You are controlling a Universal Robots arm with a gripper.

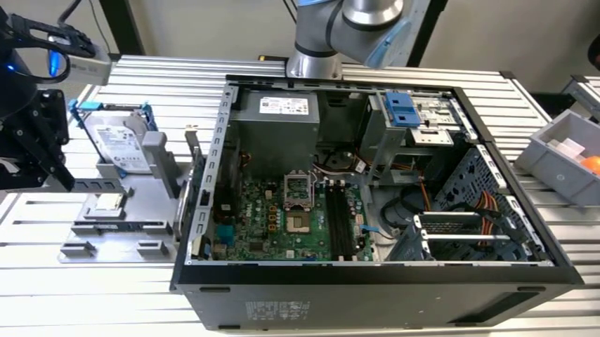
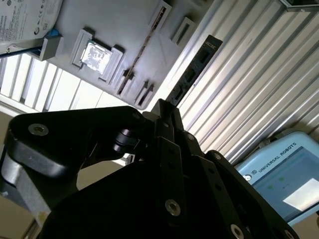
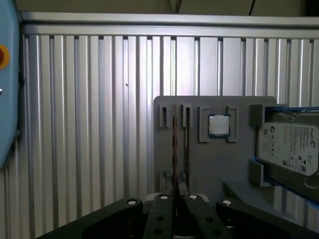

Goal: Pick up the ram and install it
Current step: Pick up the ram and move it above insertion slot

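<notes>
Nine items, largest first, logged from my remote desk. Clock bearings are read on the exterior view, with the case as dial centre.

1. Ribbed metal table (image 1: 168, 77), carrying everything.
2. Open computer case (image 1: 375, 298), motherboard facing up, black memory slots (image 1: 338, 217) near its middle.
3. Arm (image 1: 328, 35), base at 12 o'clock.
4. Grey tray (image 1: 140, 210) at 9 o'clock, just beside the case.
5. Grey bin (image 1: 553, 151) at 2 o'clock.
6. Hard drive (image 1: 117, 144), propped at the tray's 12 o'clock end.
7. Gripper (image 3: 178, 199): I read the jaws as clenched, drawn close on the ram.
8. Ram (image 2: 194, 67): a dark stick with chips on its face, running straight out from the fingertips in the second wrist view. In the first wrist view I see it as an edge-on line between the two fingers, one finger on each face, with the tray behind it. It is well apart from the memory slots.
9. Processor chip (image 3: 218, 124), seated in the tray between the ram's line and the hard drive.
</notes>
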